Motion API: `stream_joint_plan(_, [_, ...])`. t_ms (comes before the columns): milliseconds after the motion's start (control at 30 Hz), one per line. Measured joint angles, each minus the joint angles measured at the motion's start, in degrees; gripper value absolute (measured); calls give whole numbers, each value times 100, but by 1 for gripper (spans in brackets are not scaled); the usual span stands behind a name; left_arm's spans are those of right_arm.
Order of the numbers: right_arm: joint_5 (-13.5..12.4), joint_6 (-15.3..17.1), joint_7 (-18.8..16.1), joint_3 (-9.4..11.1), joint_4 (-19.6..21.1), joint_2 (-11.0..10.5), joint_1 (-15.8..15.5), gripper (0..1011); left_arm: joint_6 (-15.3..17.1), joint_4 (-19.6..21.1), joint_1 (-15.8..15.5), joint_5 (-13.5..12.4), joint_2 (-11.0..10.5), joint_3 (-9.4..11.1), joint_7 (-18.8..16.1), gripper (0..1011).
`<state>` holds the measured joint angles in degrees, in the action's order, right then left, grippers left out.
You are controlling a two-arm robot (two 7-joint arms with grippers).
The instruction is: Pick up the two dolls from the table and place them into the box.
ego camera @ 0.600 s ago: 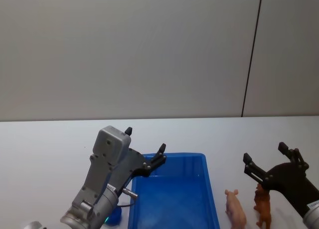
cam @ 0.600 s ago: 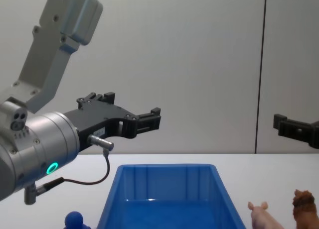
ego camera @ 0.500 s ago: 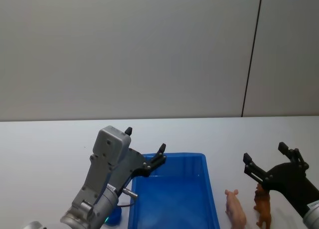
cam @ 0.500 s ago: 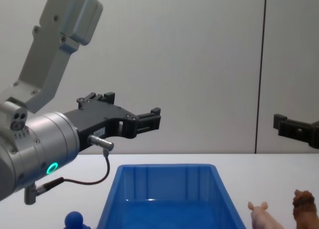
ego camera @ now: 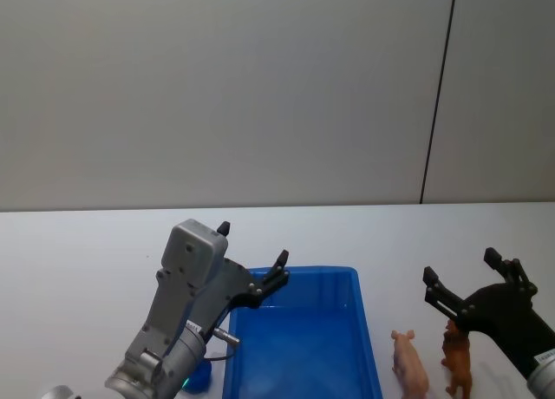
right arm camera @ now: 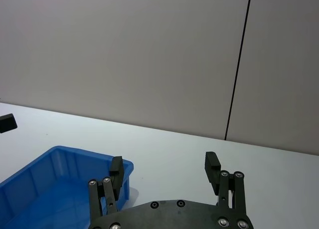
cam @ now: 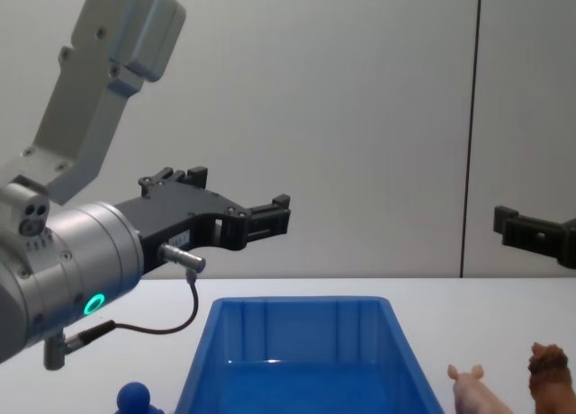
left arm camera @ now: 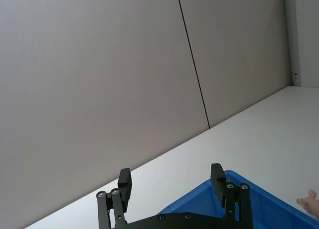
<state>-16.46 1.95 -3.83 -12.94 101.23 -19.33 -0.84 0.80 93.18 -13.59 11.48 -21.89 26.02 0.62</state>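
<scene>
Here both grippers hang wide open and empty, with the two dolls standing on the table (ego camera: 87, 251) right of the box (ego camera: 312, 270).
The left gripper (left arm camera: 171, 175) hovers over the box's far left corner, fingers spread, nothing between them. The right gripper (right arm camera: 164, 163) is equally spread and bare, and sits well above the brown doll (ego camera: 457, 362) (the chest view shows the height gap). The pig (ego camera: 409, 360) stands just beside the box's right wall, apart from it, with the brown doll close on its right. Both dolls face away from the robot, their long axes parallel to the box's long side. The box lies open-topped, with white table running from its far rim to the wall. A small blue knob (cam: 135, 397) sits near its left side.
</scene>
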Motion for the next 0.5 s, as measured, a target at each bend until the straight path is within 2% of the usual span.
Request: stream_joint_plan(500, [0,0,0,0,0,0,0,1001,0,0,0,0,0,0,0,1001])
